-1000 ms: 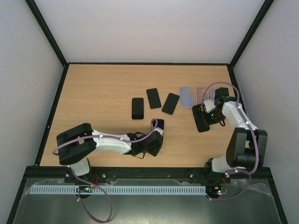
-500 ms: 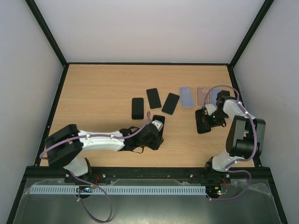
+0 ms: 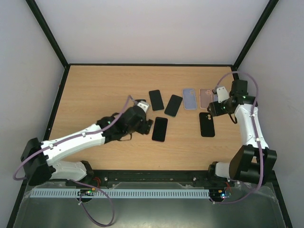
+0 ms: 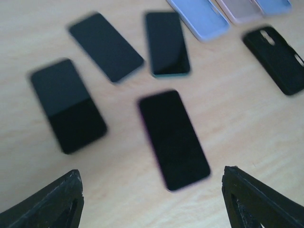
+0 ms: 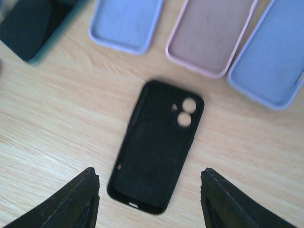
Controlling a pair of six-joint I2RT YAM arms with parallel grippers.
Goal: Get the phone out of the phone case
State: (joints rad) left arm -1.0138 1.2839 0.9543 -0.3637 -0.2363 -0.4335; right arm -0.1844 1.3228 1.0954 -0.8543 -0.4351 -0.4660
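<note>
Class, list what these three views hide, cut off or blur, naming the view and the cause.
Top view: one black phone lies hidden under the left arm; only the left wrist view shows it.
Right wrist view: the frame's edges cut off the rightmost blue case.
Left wrist view: motion blur smears every outline.

Black phone [image 4: 173, 138]; black case [image 5: 154, 164]; lilac case [image 5: 126, 21]; pink case [image 5: 211, 33]; wood-grain table [image 5: 57, 133].

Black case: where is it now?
Top view, right side: the black case lies flat on the near side of the pink case, by the right pincer.
</note>
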